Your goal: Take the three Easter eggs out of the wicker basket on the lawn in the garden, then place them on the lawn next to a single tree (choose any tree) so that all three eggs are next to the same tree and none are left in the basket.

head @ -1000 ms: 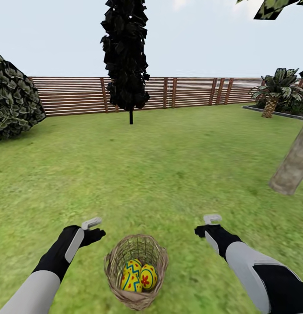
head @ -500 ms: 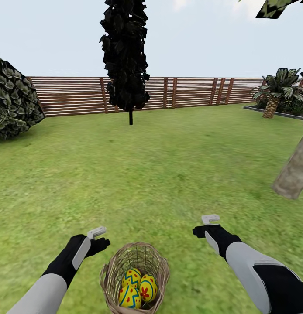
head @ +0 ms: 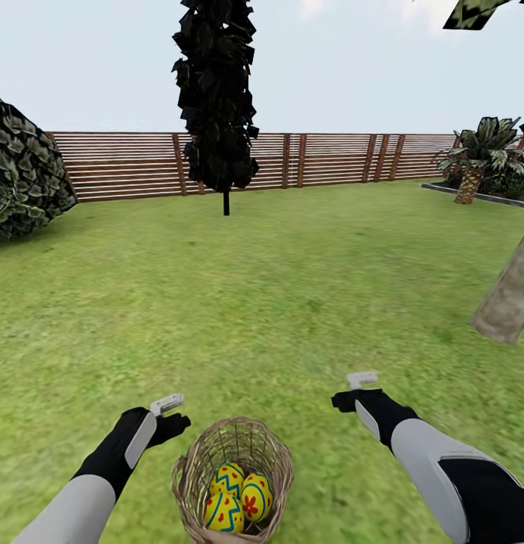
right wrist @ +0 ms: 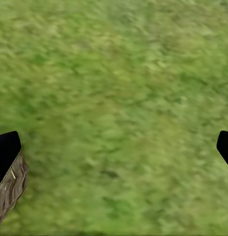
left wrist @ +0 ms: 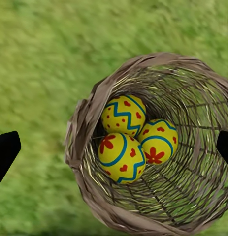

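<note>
The brown wicker basket (head: pixel 232 453) stands on the lawn (head: pixel 277 302) just in front of me, between my arms. Three yellow Easter eggs with red dots and blue-green bands lie in its bottom (left wrist: pixel 123 114) (left wrist: pixel 159 141) (left wrist: pixel 118 157), touching each other. My left gripper (head: pixel 170 417) hovers beside the basket's left rim, open and empty; its black fingertips (left wrist: pixel 5 152) stand wide apart on either side of the basket (left wrist: pixel 84 128). Over bare grass to the right of the basket, my right gripper (head: pixel 351 394) is open and empty, with the basket's rim (right wrist: pixel 8 191) at one fingertip.
A thick grey-brown tree trunk (head: pixel 511 291) rises from the lawn at the right. A dark cypress (head: pixel 217 98) stands far ahead by the brown slat fence (head: pixel 330 159). A leafy bush (head: pixel 24 174) is at the left and a short palm (head: pixel 473 162) at the far right.
The whole picture has shifted a little, so the camera moved; the basket sits lower in view. My left gripper has come slightly nearer the basket's rim. The eggs lie as before.
</note>
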